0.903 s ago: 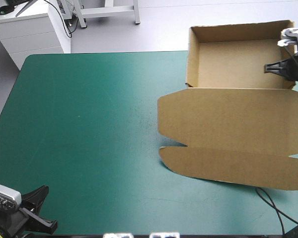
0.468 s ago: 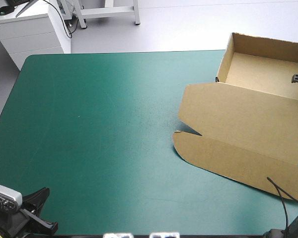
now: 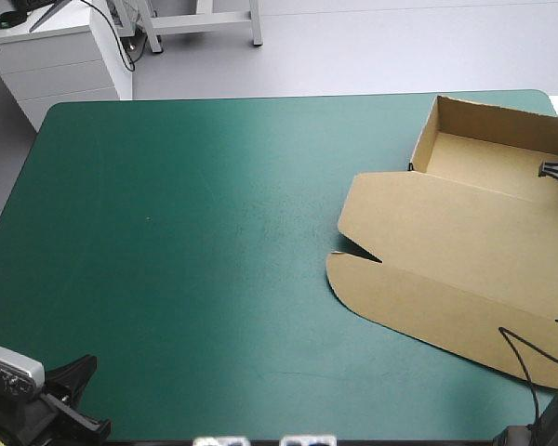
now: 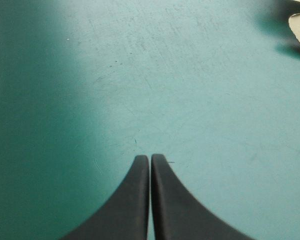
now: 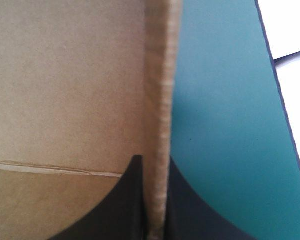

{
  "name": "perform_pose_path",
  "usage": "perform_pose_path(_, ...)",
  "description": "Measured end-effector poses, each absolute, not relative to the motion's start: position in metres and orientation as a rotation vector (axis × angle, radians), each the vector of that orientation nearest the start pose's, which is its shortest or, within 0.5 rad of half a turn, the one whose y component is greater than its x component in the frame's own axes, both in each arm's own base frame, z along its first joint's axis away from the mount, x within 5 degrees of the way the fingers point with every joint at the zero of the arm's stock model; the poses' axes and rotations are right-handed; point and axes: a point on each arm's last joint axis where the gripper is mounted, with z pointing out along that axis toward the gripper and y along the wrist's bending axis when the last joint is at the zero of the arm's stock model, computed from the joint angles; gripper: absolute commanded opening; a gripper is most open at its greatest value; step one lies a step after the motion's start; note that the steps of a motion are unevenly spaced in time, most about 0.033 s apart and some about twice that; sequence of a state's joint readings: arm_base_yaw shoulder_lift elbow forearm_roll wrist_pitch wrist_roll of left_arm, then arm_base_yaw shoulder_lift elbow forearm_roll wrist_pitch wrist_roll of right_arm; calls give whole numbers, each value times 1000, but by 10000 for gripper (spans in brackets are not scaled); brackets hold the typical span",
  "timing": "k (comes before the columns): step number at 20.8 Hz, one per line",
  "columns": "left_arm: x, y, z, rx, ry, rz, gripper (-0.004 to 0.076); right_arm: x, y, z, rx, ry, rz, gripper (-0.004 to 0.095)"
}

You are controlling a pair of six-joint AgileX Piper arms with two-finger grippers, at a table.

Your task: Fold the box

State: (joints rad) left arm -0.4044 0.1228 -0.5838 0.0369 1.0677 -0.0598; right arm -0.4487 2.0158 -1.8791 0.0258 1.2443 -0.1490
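Wrist view alone shows right gripper (image 5: 153, 161) pinching the box (image 3: 446, 232) (apparently a wall) — left gripper (image 4: 150, 158) closed.

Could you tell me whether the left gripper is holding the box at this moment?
No, the left gripper has its jaws shut on nothing, over the bare teal-green cover.

Left tool (image 4: 150, 156), two broad black fins, straight-edged, tapering to narrow tips, right tool (image 5: 152, 159) alike
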Motion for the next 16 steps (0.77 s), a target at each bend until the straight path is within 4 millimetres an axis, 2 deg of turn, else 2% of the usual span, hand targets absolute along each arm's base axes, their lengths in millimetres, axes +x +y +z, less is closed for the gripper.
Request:
perform_pose_path(3,6,0,300,359,2068,-242,-8,389,-189,283,450,2831,-77,-4)
perform_pose_path(7,6,0,300,360,2072,-242,-8,387,-195,284,468,2807,6,224)
perform_pose_path(8,6,0,300,360,2072,-242,-8,387,-195,284,471,2803,17,317)
perform_pose_path(10,6,0,300,360,2074,-240,-8,385,-196,288,486,2780,61,680)
perform_pose_path(11,6,0,300,360,2075,-240,-8,384,-195,292,494,2759,83,787)
perform_pose_path(12,6,0,300,360,2076,-240,-8,382,-193,298,496,2737,103,847)
perform_pose_path(16,6,0,299,361,2079,-239,-8,372,-177,336,476,2616,206,799)
